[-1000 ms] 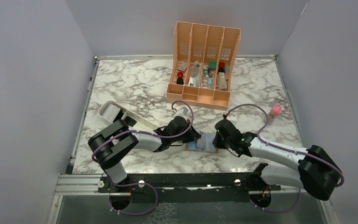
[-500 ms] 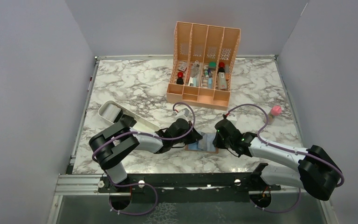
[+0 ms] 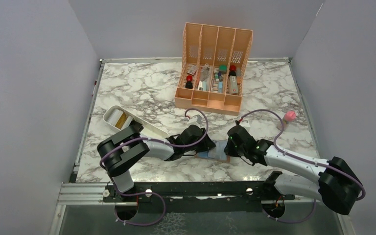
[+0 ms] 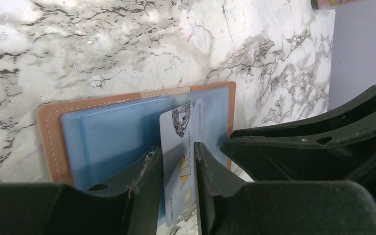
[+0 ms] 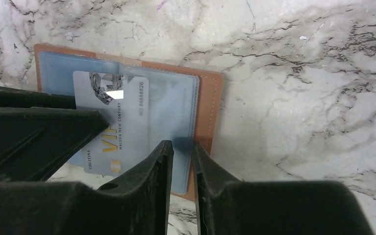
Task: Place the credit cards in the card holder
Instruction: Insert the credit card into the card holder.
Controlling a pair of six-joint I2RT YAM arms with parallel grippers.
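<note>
The card holder (image 3: 219,150) lies open on the marble, brown outside and light blue inside (image 4: 107,132) (image 5: 210,98). A silver credit card (image 4: 181,120) marked VIP sits between the fingers of my left gripper (image 4: 177,146). Its far end rests on the blue pockets and its near end overhangs the holder's front edge (image 5: 122,107). My left gripper (image 3: 206,145) is at the holder's left side. My right gripper (image 5: 181,143) (image 3: 228,146) has its jaws a narrow slit apart with nothing between them. Its tips rest on the holder's right part.
A tall peach organizer (image 3: 215,63) with small items stands at the back. A white oblong tray (image 3: 108,116) with something tan in it lies left of my left arm. A pink-capped object (image 3: 289,116) stands at the right. Grey walls enclose the table.
My left arm has shifted only a little at the card holder, uncovering the tray's inside. My right gripper has stayed on the holder.
</note>
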